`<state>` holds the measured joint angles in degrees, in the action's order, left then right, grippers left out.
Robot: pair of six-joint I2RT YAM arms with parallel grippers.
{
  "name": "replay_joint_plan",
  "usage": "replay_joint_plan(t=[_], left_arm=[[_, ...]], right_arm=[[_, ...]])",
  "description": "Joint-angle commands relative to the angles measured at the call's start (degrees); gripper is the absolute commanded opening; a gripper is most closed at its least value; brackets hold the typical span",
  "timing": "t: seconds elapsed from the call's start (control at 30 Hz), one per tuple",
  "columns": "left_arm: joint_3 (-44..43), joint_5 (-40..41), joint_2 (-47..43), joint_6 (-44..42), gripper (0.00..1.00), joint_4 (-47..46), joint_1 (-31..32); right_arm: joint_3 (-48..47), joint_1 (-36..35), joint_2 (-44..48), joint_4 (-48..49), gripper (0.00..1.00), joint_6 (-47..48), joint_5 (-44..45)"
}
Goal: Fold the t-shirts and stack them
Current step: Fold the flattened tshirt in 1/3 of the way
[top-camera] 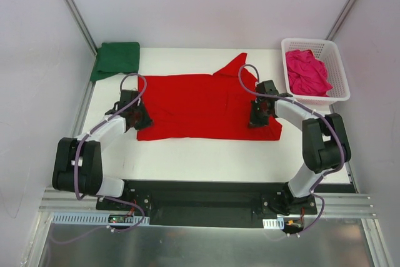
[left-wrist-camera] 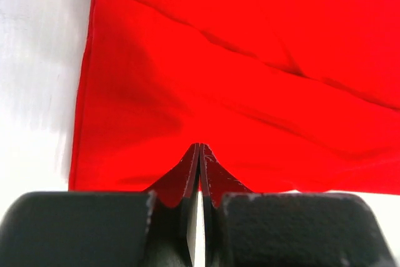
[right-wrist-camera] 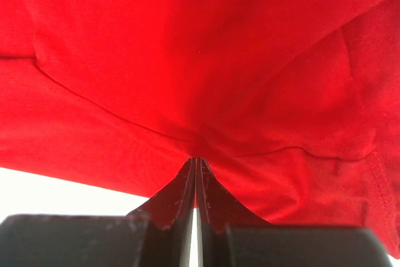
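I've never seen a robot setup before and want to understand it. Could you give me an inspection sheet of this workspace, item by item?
Surface: white table, with one shirt spread across its middle.
Job's things: red t-shirt laid out mid-table; green t-shirt folded at the far left corner; pink t-shirt crumpled in the basket.
Clutter: white lattice basket at the far right corner; nothing else seen.
Grippers: left gripper shut, over the red t-shirt's left side; right gripper shut, over its right side.
Cables: purple cables loop off each arm; no snag seen.
Surroundings: white walls and metal frame posts.
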<state>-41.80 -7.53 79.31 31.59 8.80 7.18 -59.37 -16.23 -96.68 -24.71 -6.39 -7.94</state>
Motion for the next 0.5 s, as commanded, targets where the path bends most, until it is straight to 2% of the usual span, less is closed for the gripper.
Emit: replay_joint_plan(t=[0.0, 0.3, 0.47], left_arm=[[-1.26, -1.87, 3.65, 0.84, 0.0, -2.73, 0.55], [-3.46, -1.09, 10.16, -0.48, 0.0, -1.07, 0.55], [-6.1, 4.17, 11.04, -1.88, 0.0, 4.11, 0.55]], right_arm=[[-0.92, -0.12, -1.14, -0.16, 0.05, 0.15, 0.21], [-3.64, -0.12, -3.86, -4.29, 0.05, 1.64, 4.42], [-5.22, -0.12, -4.48, -7.8, 0.05, 2.26, 9.85]])
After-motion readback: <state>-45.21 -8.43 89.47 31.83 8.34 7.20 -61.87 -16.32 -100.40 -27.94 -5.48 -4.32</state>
